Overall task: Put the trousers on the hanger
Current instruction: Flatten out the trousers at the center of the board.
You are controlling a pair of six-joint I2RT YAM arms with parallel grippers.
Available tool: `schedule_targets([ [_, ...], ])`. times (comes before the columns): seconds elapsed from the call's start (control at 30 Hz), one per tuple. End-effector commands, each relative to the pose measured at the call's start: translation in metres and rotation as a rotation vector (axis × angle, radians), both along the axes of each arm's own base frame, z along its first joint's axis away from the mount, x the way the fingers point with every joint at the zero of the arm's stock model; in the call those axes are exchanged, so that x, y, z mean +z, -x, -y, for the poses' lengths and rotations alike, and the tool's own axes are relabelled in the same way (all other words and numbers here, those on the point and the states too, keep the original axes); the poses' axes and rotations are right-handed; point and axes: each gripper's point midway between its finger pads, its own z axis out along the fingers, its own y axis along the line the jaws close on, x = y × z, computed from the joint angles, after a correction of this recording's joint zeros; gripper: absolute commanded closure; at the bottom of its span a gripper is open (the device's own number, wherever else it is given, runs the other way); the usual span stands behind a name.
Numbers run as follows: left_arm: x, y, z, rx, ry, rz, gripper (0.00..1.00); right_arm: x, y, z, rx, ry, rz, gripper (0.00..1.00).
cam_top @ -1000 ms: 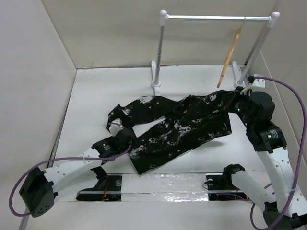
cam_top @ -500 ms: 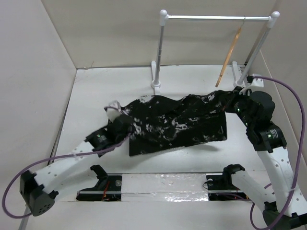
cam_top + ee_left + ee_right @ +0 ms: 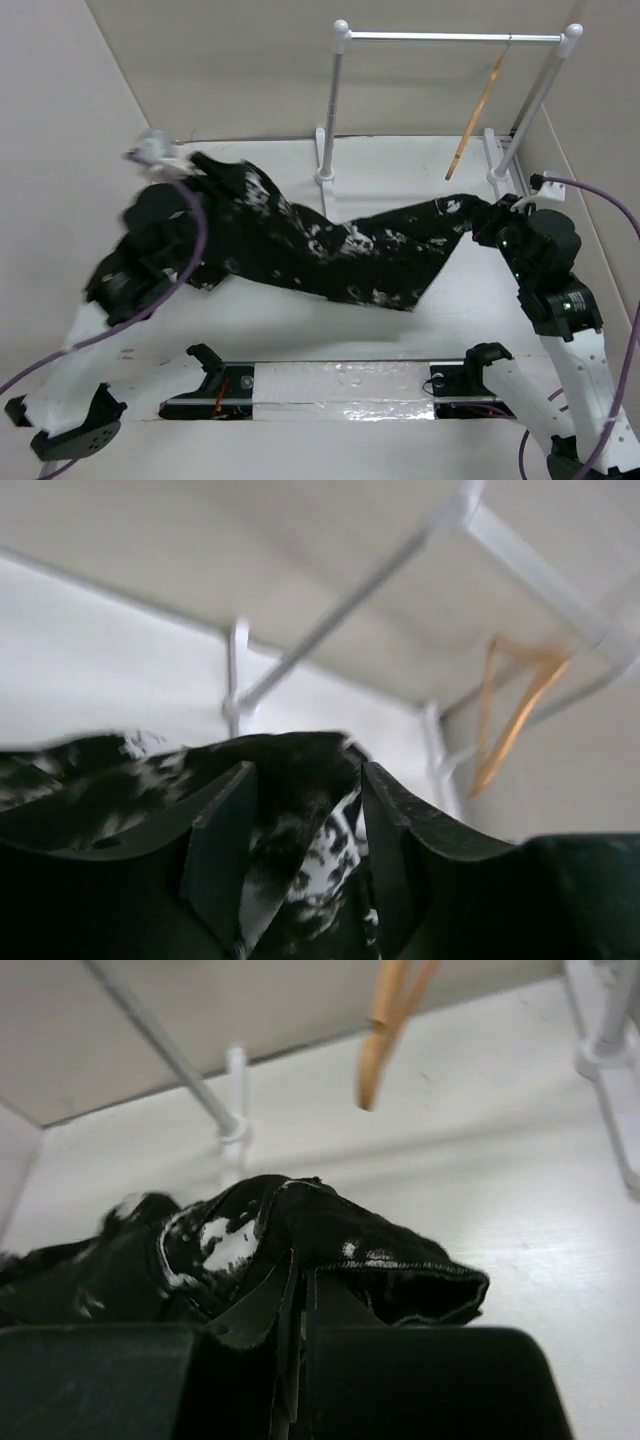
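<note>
The black, white-splattered trousers (image 3: 340, 250) hang stretched in a sagging band between my two grippers. My left gripper (image 3: 212, 178) is raised at the far left and is partly open around one end of the trousers (image 3: 300, 810), with fabric bunched between the fingers (image 3: 222, 840). My right gripper (image 3: 492, 218) is at the right, shut tight on the other end (image 3: 330, 1230). The tan wooden hanger (image 3: 476, 108) hangs tilted from the rack's rail, above and behind the right gripper. It also shows in the left wrist view (image 3: 515, 715) and the right wrist view (image 3: 385, 1030).
The white pole rack (image 3: 340, 100) with ball-topped posts stands at the back of the table, its right post (image 3: 535, 100) close to my right arm. Beige walls (image 3: 70, 150) close in on the left, back and right. Both arm bases sit at the near edge.
My left arm has lifted and swung to the far left with its end of the trousers. The trousers came up off the table and are pulled out lengthwise. The right gripper barely moved.
</note>
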Motion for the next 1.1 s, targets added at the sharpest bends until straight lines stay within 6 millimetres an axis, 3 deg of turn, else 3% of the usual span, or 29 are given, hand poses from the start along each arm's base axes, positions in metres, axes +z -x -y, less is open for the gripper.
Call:
schedule_targets([
  [0.0, -0.157, -0.036, 0.092, -0.246, -0.209, -0.34, 0.57, -0.044, -0.017, 0.05, -0.26, 0.045, -0.073, 1.0],
  [0.03, -0.163, -0.033, 0.115, -0.319, -0.159, -0.331, 0.53, -0.052, -0.02, 0.059, -0.299, 0.047, -0.087, 1.0],
  [0.07, -0.183, -0.032, 0.131, -0.356, -0.164, -0.363, 0.5, -0.061, -0.026, 0.067, -0.33, 0.049, -0.114, 1.0],
  [0.1, -0.209, -0.018, 0.153, -0.429, -0.187, -0.404, 0.38, -0.062, -0.032, 0.077, -0.348, 0.018, -0.114, 1.0],
  [0.17, -0.244, -0.012, 0.174, -0.452, -0.244, -0.486, 0.28, -0.071, -0.045, 0.092, -0.392, -0.018, -0.14, 1.0],
  [0.2, -0.25, -0.004, 0.182, -0.46, -0.279, -0.496, 0.19, -0.073, -0.051, 0.099, -0.408, -0.034, -0.133, 1.0],
  [0.23, -0.257, -0.009, 0.175, -0.41, -0.31, -0.506, 0.16, -0.078, -0.054, 0.116, -0.459, -0.047, -0.142, 0.99],
  [0.3, -0.262, -0.012, 0.168, -0.378, -0.332, -0.508, 0.16, -0.087, -0.066, 0.127, -0.477, -0.069, -0.155, 0.92],
  [0.37, -0.251, -0.019, 0.155, -0.339, -0.294, -0.47, 0.17, -0.09, -0.069, 0.138, -0.507, -0.081, -0.164, 0.54],
  [0.4, -0.256, -0.021, 0.145, -0.314, -0.291, -0.471, 0.17, -0.093, -0.071, 0.138, -0.506, -0.084, -0.176, 0.39],
  [0.43, -0.255, -0.034, 0.127, -0.237, -0.269, -0.454, 0.17, -0.09, -0.072, 0.136, -0.497, -0.087, -0.172, 0.11],
  [0.47, -0.25, -0.038, 0.113, -0.199, -0.237, -0.437, 0.17, -0.089, -0.073, 0.133, -0.476, -0.088, -0.171, 0.03],
  [0.5, -0.263, -0.042, 0.098, -0.159, -0.231, -0.457, 0.17, -0.085, -0.075, 0.124, -0.426, -0.099, -0.153, 0.01],
  [0.53, -0.263, -0.05, 0.086, -0.123, -0.201, -0.45, 0.17, -0.078, -0.073, 0.12, -0.402, -0.099, -0.122, 0.0],
  [0.6, -0.259, -0.068, 0.047, -0.004, -0.144, -0.421, 0.17, -0.077, -0.072, 0.096, -0.32, -0.097, -0.1, 0.06],
  [0.63, -0.271, -0.071, 0.032, 0.045, -0.133, -0.433, 0.18, -0.074, -0.07, 0.084, -0.278, -0.097, -0.081, 0.28],
  [0.67, -0.267, -0.084, 0.01, 0.11, -0.091, -0.406, 0.19, -0.079, -0.065, 0.066, -0.204, -0.097, -0.073, 0.45],
  [0.7, -0.273, -0.089, 0.0, 0.135, -0.084, -0.411, 0.19, -0.082, -0.062, 0.036, -0.088, -0.1, -0.076, 0.64],
  [0.73, -0.283, -0.092, -0.009, 0.159, -0.076, -0.433, 0.19, -0.086, -0.059, 0.018, -0.021, -0.106, -0.084, 0.98],
  [0.8, -0.305, -0.097, -0.028, 0.21, -0.067, -0.516, 0.19, -0.109, -0.051, -0.025, 0.145, -0.117, -0.128, 1.0],
  [0.83, -0.314, -0.093, -0.032, 0.231, -0.083, -0.549, 0.18, -0.117, -0.041, -0.064, 0.275, -0.11, -0.148, 1.0],
  [0.9, -0.325, -0.089, -0.064, 0.385, -0.075, -0.561, 0.11, -0.139, -0.034, -0.101, 0.382, -0.071, -0.199, 1.0],
  [0.93, -0.33, -0.087, -0.074, 0.419, -0.063, -0.57, 0.1, -0.146, -0.017, -0.134, 0.484, -0.048, -0.215, 0.98],
  [1.0, -0.341, -0.079, -0.084, 0.44, -0.013, -0.582, 0.1, -0.156, -0.011, -0.159, 0.526, -0.012, -0.228, 0.92],
  [1.07, -0.344, -0.072, -0.106, 0.509, 0.034, -0.585, 0.1, -0.16, 0.006, -0.189, 0.617, -0.009, -0.226, 0.77],
])
